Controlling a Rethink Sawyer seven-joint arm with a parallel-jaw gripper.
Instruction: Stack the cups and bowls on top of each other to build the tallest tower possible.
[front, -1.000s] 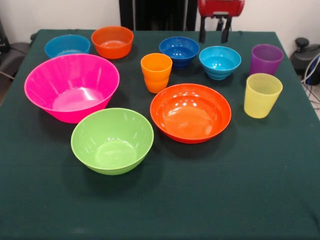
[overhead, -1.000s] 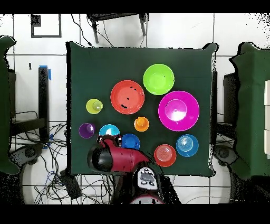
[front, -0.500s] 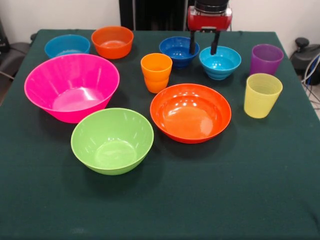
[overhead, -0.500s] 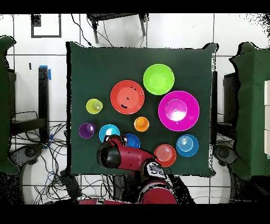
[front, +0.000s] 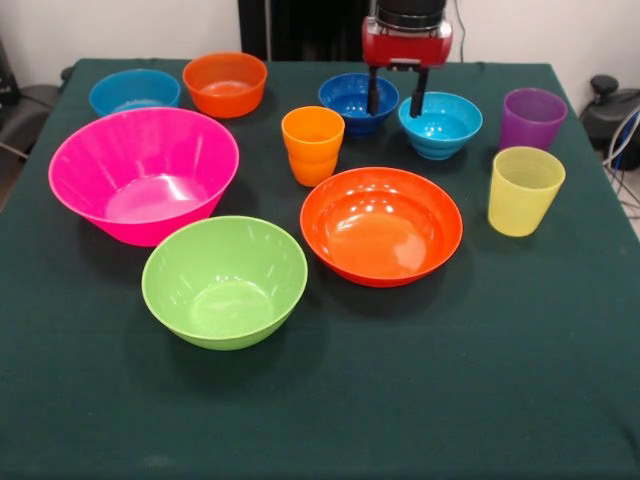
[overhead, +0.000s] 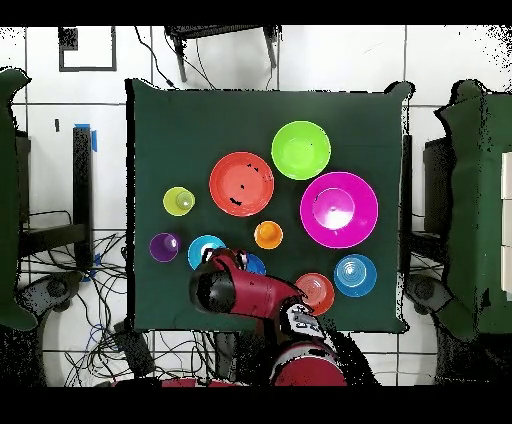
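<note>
Hanging upright, claw (front: 396, 102) spread, between two bowls

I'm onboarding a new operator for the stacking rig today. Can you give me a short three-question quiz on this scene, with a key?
1. True or false: the pincer is shut on the orange cup.
2. Which bowl lies directly in front of the big pink bowl in the front view? A) lime green bowl B) cyan bowl C) dark blue bowl
3. How many tumbler-shaped cups stand on the table, and in what colours?

Key
1. False: it is open, empty, hanging between the dark blue and cyan bowls.
2. A.
3. Three: orange, yellow, purple. Nothing is stacked yet.
</note>
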